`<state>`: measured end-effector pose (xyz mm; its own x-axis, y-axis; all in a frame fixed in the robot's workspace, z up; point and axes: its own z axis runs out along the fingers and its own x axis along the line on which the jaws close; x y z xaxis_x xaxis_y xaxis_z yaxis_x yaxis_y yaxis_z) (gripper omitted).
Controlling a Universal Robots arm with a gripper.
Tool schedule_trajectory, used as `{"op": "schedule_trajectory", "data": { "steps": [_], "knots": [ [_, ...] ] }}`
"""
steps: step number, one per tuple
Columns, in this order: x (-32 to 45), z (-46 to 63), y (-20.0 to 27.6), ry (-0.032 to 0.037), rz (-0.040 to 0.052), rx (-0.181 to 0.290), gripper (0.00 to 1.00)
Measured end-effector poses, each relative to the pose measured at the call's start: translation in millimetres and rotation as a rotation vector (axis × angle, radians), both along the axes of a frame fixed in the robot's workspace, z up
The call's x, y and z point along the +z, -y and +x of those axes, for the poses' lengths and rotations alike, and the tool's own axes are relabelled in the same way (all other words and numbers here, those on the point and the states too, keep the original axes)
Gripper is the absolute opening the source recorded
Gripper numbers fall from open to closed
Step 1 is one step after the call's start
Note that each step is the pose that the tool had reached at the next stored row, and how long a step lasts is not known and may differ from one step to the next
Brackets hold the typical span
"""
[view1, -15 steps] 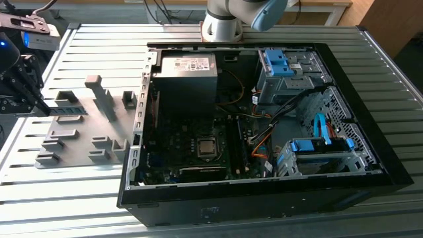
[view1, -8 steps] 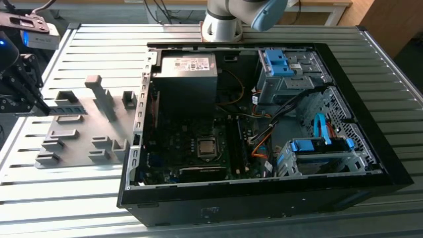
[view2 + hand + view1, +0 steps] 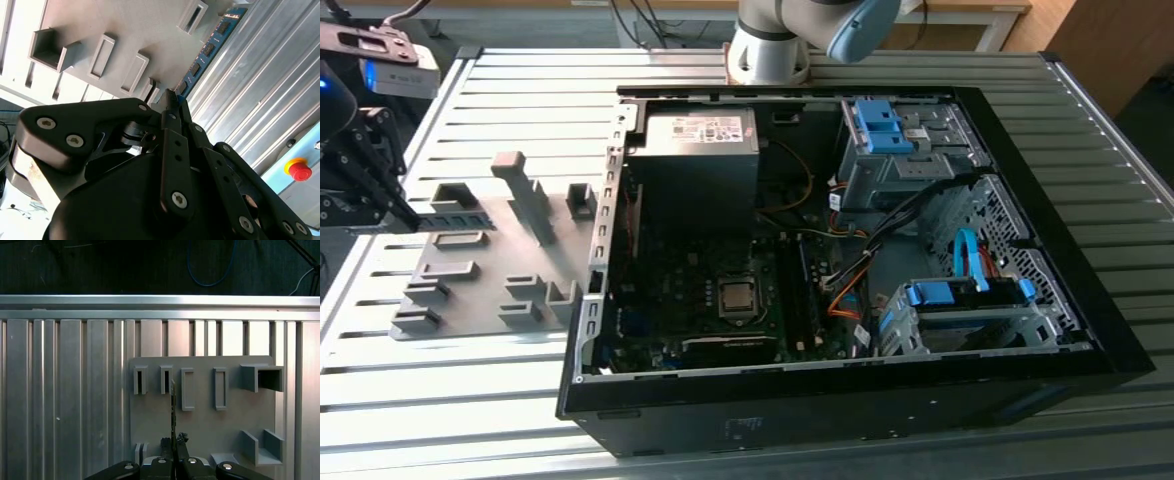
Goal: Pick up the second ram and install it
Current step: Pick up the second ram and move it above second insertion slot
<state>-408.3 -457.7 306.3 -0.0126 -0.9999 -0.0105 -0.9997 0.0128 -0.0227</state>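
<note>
jaws of the gripper point(image 3: 172, 100) are pressed together on the second ram point(image 3: 207, 50) in the second wrist view. i see the blue board with its row of black chips reaching out from the fingertips, along the edge where the grey holder plate point(image 3: 125, 25) meets the ribbed metal table point(image 3: 260, 90). a red button point(image 3: 298, 170) sits well apart on a pale blue surface.

in the first wrist view the ram point(image 3: 173, 405) shows edge-on as a thin dark strip, rising out of the gripper point(image 3: 173, 440) over the holder plate point(image 3: 210, 425), just beside one of its narrow slots. i cannot tell whether its far end touches the plate. the table point(image 3: 75, 390) runs off to the far side.

in the exterior view the gripper is at the exterior view's left, near the holder plate point(image 3: 467, 290). the open computer case point(image 3: 787, 410) lies on the table point(image 3: 520, 90) to the exterior view's right of the plate, with its board exposed.
</note>
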Motion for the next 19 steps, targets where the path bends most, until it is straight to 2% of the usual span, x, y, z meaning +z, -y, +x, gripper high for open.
{"op": "schedule_trajectory", "data": {
  "steps": [15, 17, 19],
  "knots": [
    [3.3, 0.0, 0.0, 0.0, 0.0, 0.0, 0.14],
    [9.2, 0.0, 0.0, 0.0, 0.0, 0.0, 0.14],
    [9.6, 0.0, 0.0, 0.0, 0.0, 0.0, 0.14]
  ]
}}
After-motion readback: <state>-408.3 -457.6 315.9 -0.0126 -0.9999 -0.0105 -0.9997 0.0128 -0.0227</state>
